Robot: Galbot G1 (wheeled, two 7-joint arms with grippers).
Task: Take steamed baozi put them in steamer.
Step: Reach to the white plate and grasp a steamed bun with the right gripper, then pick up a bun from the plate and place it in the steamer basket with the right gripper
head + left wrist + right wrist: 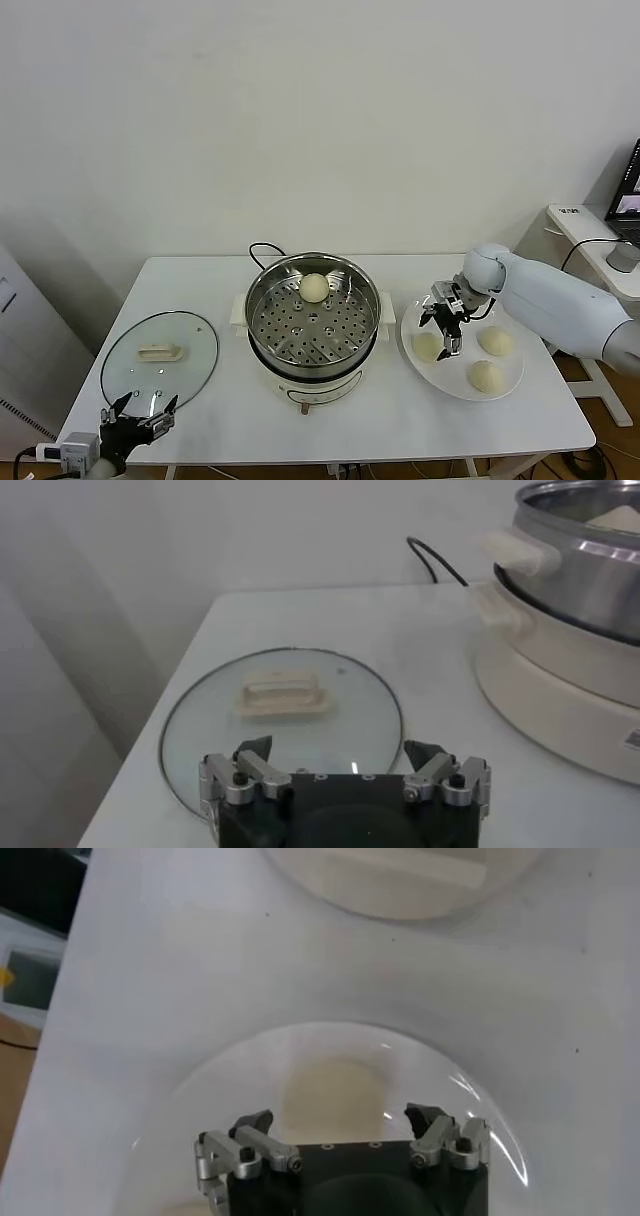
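Now right pincer (443, 325) spread apart, poised over plate (508, 378), above leftmost of 3 baozi (427, 346). 1 baozi (314, 288) sits in steamer (311, 322) at table (210, 420) centre. Left pincer (140, 412) spread apart, parked beside glass lid (160, 358).

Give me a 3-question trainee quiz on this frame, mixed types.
1. How many baozi lie in the steamer, and how many on the plate?
2. True or false: the glass lid sits on the steamer.
3. The right gripper hangs open over: A) the plate bun nearest the steamer B) the bun already in the steamer C) the lid handle

Key
1. One in the steamer, three on the plate.
2. False: it lies flat on the table, on the steamer's left, with the open left gripper parked at its near edge.
3. A
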